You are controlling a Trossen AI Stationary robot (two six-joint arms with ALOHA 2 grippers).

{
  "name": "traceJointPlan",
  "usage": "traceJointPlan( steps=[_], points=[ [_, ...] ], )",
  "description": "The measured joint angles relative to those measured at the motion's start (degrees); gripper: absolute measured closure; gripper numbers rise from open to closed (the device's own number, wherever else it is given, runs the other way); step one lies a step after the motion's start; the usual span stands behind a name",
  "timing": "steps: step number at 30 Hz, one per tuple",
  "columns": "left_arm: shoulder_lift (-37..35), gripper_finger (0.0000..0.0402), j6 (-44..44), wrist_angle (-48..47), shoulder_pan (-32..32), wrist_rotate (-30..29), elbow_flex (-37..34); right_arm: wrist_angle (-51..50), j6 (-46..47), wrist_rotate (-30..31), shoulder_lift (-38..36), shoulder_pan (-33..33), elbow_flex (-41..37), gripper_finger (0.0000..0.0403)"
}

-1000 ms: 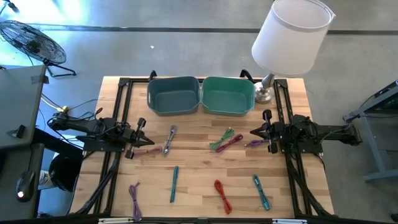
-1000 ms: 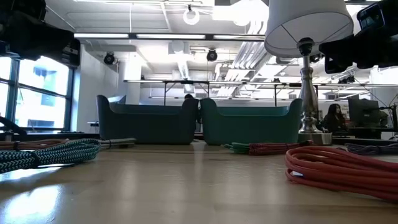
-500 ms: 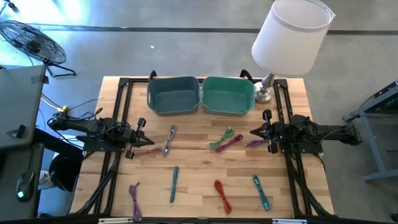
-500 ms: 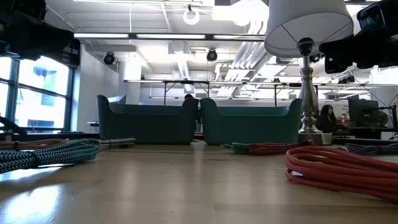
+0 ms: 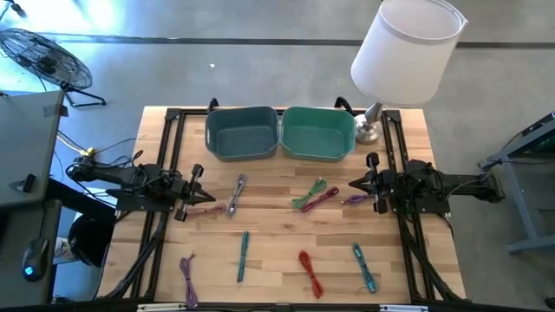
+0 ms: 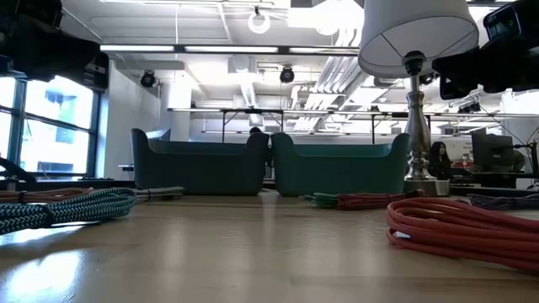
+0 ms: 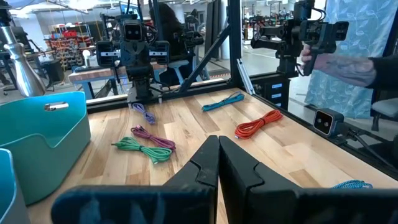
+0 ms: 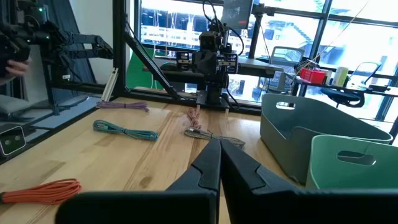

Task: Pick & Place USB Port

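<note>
Cables lie scattered over the wooden slatted surface (image 5: 277,251): a grey braided cable (image 5: 237,192) left of centre, a green-and-magenta cable bundle (image 5: 314,196) right of centre, a red coiled cable (image 5: 310,270) lower down. Blue-grey plastic bin (image 5: 242,133) and green plastic bin (image 5: 318,132) sit side by side at upper centre. Left gripper (image 5: 199,184) at mid-left and right gripper (image 5: 354,183) at mid-right both have jaws shut, holding nothing

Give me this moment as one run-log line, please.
left gripper: shut, empty, at table's left edge | right gripper: shut, empty, at right edge | cables: all on table | bins: empty
</note>
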Motion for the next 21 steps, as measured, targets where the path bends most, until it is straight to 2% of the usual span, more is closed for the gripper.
traceJointPlan(
  steps=[2,7,15,18,21],
  points=[
    [0.0,0.0399,0.4,0.0,0.0,0.0,0.0,0.0,2.3,-0.2,0.0,0.0,0.0,0.0402],
    [0.0,0.0399,4.8,0.0,0.0,0.0,0.0,0.0,15.3,-0.3,0.0,0.0,0.0,0.0402],
    [0.0,0.0399,4.1,-0.1,0.0,0.1,0.0,-0.3,15.5,4.4,0.0,0.0,0.0,0.0402],
    [0.0,0.0399,4.1,-0.1,0.0,0.0,0.0,-0.3,16.8,4.4,0.0,0.0,0.0,0.0402],
    [0.2,0.0399,5.2,-0.1,0.0,0.2,0.0,-0.4,14.1,4.0,0.2,0.0,0.0,0.0402]
  ],
)
